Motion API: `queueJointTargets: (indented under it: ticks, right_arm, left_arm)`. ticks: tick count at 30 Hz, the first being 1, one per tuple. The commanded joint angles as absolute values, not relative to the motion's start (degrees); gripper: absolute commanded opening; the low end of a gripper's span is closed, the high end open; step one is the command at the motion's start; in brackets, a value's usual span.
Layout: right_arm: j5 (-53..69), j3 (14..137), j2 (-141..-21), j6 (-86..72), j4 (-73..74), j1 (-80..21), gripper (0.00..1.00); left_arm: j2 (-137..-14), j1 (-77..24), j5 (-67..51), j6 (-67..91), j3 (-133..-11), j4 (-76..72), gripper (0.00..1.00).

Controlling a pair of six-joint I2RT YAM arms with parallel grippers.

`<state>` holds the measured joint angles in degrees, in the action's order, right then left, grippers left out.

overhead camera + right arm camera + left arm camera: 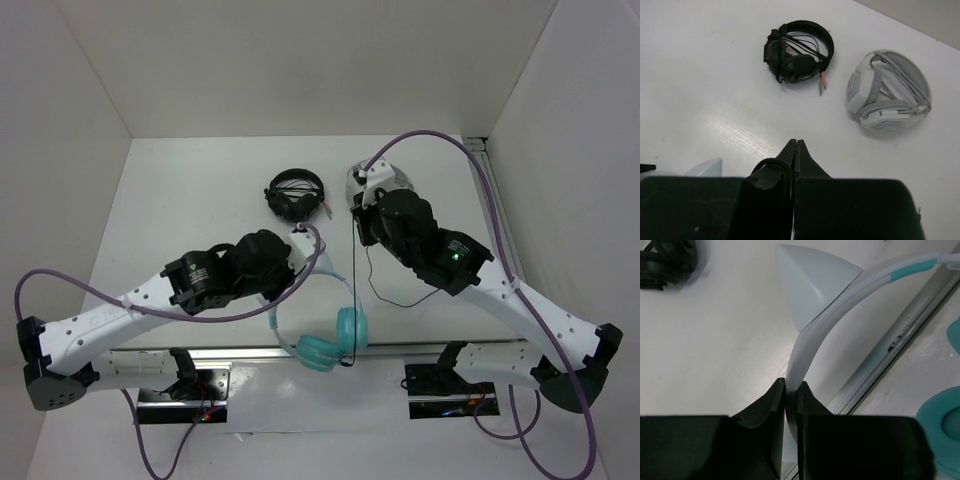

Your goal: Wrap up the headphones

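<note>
The teal headphones (338, 340) hang at the table's near edge, ear cups low, the pale headband (277, 318) arching up to my left gripper (301, 243). In the left wrist view that gripper (791, 387) is shut on the headband (812, 332), just below a cat-ear point (810, 280); a teal ear cup (941, 437) shows at lower right. My right gripper (356, 214) is farther back and shut on the thin black cable (353, 290), which runs straight down to the ear cups. In the right wrist view the cable (774, 164) loops over the closed jaws (796, 146).
All-black headphones (295, 192) lie at the back centre, also in the right wrist view (797, 50). Grey-white headphones (887, 92) lie right of them, partly under my right arm. An aluminium rail (410, 349) runs along the near edge. White walls enclose the table.
</note>
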<state>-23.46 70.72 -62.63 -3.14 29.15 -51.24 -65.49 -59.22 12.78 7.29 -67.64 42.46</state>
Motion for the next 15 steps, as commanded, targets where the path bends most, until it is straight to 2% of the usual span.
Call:
queueJointTargets:
  ticks: [1, 5, 15]
  right_arm:
    - [-18.0, 70.9, -63.0, -2.9, 23.5, -48.2, 0.0]
    - [-15.6, 70.9, -64.2, -2.9, 23.5, -46.8, 0.0]
    - [-13.9, 69.3, -66.7, -2.9, 23.9, -46.3, 0.0]
  left_arm:
    - [-62.3, -60.9, 2.8, 3.8, -67.2, 39.2, 0.0]
    - [-62.1, -60.9, -1.0, 3.2, -67.2, 39.2, 0.0]
    - [-62.4, -60.9, -1.1, 3.7, -68.9, 39.2, 0.0]
